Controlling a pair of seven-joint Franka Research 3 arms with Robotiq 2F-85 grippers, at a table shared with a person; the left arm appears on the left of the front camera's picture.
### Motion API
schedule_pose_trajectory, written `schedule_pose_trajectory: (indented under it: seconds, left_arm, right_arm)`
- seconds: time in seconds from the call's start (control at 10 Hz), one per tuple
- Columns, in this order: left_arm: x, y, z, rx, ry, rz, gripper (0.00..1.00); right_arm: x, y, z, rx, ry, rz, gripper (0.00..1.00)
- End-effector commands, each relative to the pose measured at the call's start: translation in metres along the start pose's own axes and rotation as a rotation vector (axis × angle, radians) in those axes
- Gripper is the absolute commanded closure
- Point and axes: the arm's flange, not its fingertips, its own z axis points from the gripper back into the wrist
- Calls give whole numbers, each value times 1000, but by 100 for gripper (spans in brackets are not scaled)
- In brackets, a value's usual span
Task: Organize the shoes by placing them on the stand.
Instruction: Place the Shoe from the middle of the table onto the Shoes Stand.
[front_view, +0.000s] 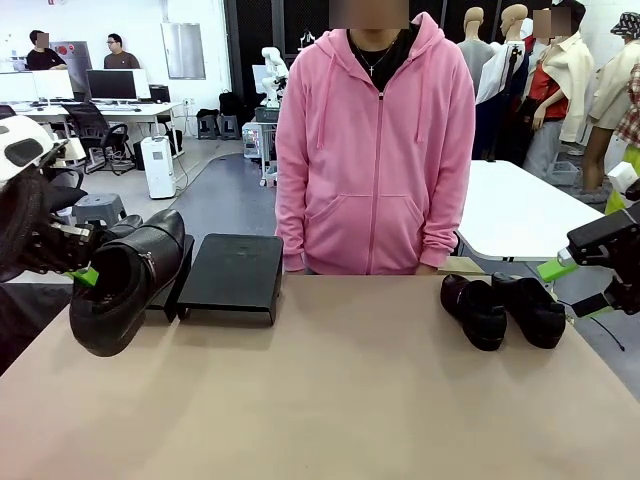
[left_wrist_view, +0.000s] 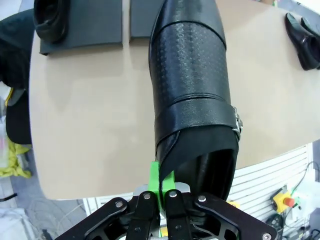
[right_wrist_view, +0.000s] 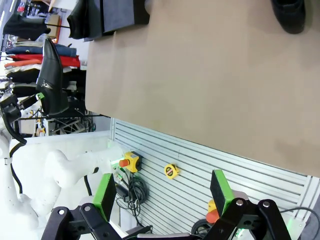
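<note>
Front: left fingers (front_view: 86, 274) clenched on the collar edge of a glossy black shoe (front_view: 130, 280), held aloft beside the matte, sloped stand (front_view: 235, 275). Two shoes (front_view: 478, 312) lie on the tan surface (front_view: 350, 400).
Left wrist: embossed vamp, smooth rounded toe, buckled strap.
Right wrist: right fingers (right_wrist_view: 221, 192) released, spread wide.

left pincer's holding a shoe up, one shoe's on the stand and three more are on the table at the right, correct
No: the front view shows two shoes on the table at the right, not three. The rest stands: the left pincer holds a shoe up and one shoe is on the stand.
</note>
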Motion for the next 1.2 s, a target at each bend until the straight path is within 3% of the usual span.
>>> schedule_pose_trajectory:
  seconds: [0.0,0.2,0.5,0.8,1.1]
  left_arm:
    - [45,26,-11,-11,104,9,100]
    - [117,51,-53,7,109,-67,100]
    - [194,90,-116,29,-7,-62,100]
    - [229,119,-169,75,-106,1,100]
    - [238,135,-208,49,-137,7,100]
  right_arm:
    - [1,0,1,26,-4,19,0]
    - [1,0,1,26,-4,19,0]
    - [1,0,1,26,-4,19,0]
    - [1,0,1,26,-4,19,0]
    - [1,0,1,26,-4,19,0]
